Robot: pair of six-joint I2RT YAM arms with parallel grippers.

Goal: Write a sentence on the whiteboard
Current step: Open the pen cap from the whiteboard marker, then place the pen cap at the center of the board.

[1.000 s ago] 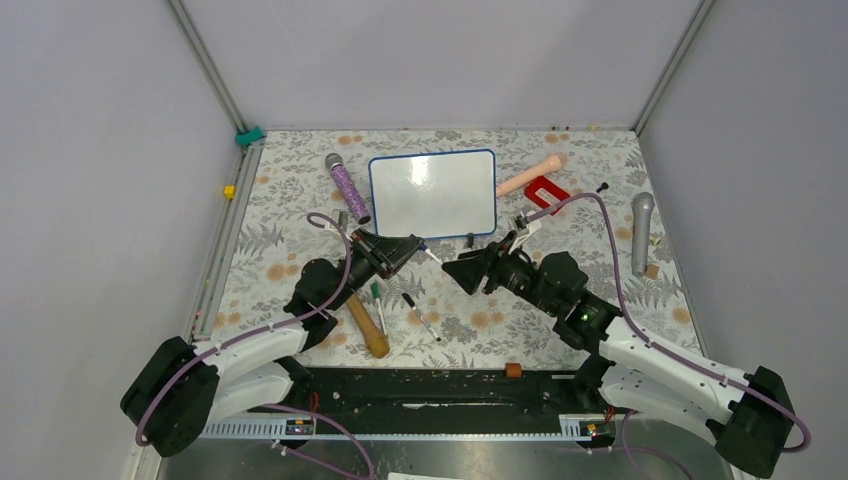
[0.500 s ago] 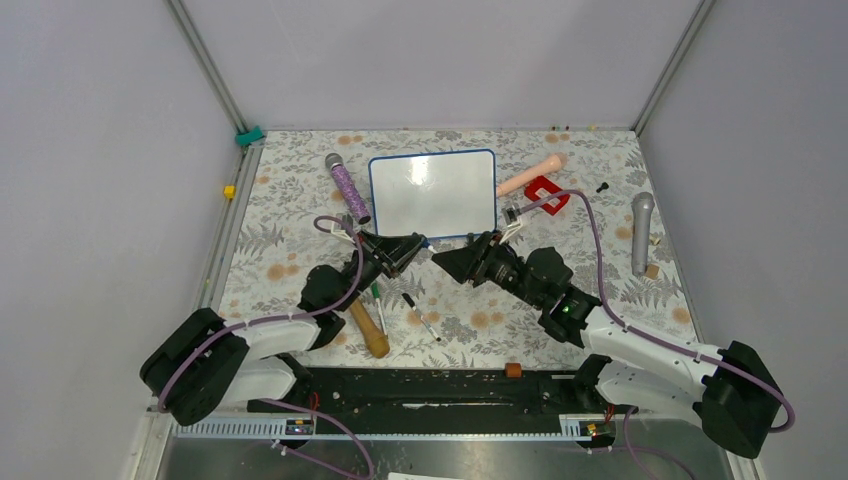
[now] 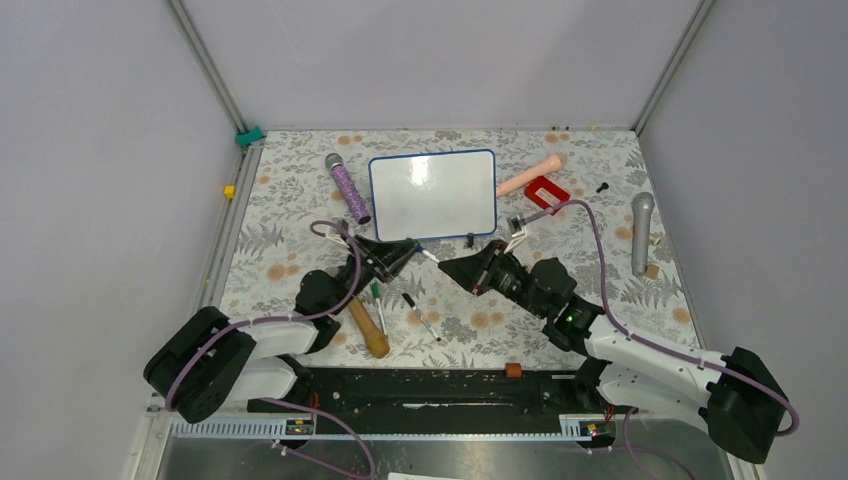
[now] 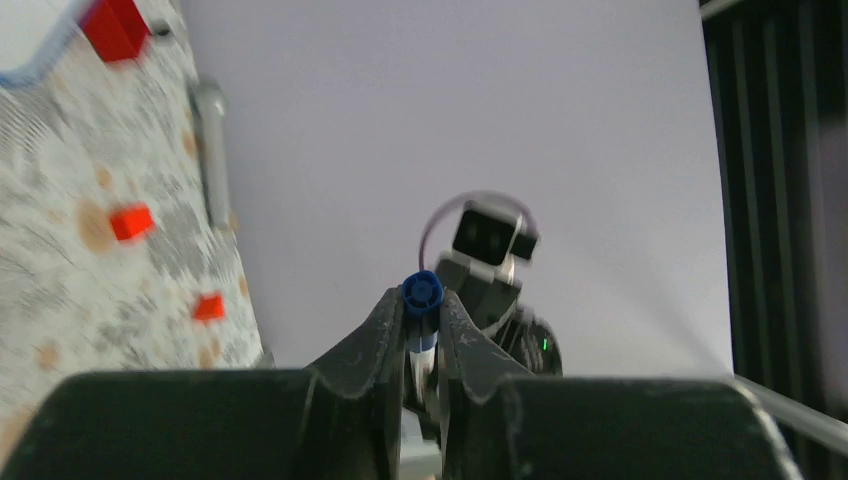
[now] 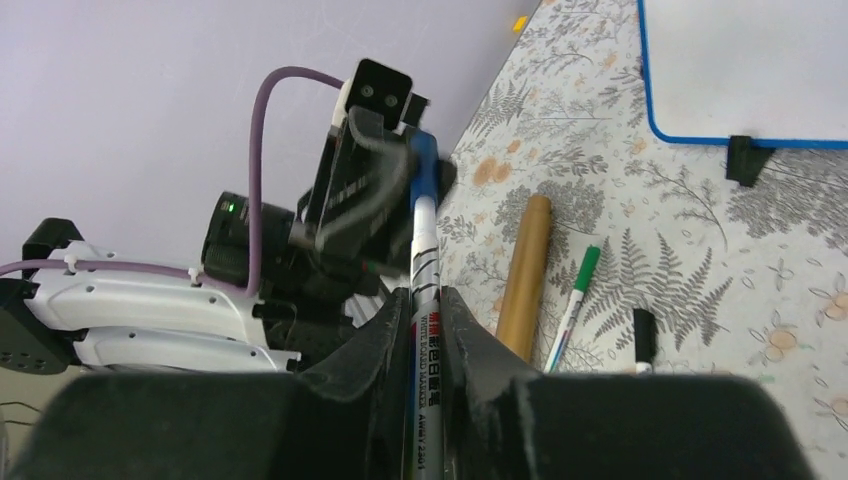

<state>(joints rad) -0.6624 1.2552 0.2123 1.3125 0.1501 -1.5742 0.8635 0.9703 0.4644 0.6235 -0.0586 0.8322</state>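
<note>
At the left of the flower-patterned surface point(image 3: 275, 215), a purple-handled microphone point(image 3: 347, 187) lies just beside the left edge of the whiteboard point(image 3: 432, 193). The whiteboard lies flat at the far middle, glossy white inside its blue frame, apart from both arms.

Nearer the bases, a wooden handle point(image 3: 368, 328), a green-capped pen point(image 3: 377, 297) and a black-capped pen point(image 3: 420, 315) lie side by side. Whether the green pen touches the handle cannot be told.

Above them the left fingers point(image 4: 392, 320) are pressed together on the blue cap point(image 4: 422, 293) of a marker point(image 5: 420, 270). The marker hangs off the surface, bridging the two arms just in front of the whiteboard's near edge. The cap sits on the end of the barrel (so far as the right wrist view shows). The right fingers point(image 5: 392, 322) are clamped on the marker's white printed barrel, pointing toward the left arm.

Right of the whiteboard, a peach-coloured handle point(image 3: 530, 177) lies just beside a red block point(image 3: 547, 192). A grey microphone point(image 3: 640, 232) lies near the right edge.
</note>
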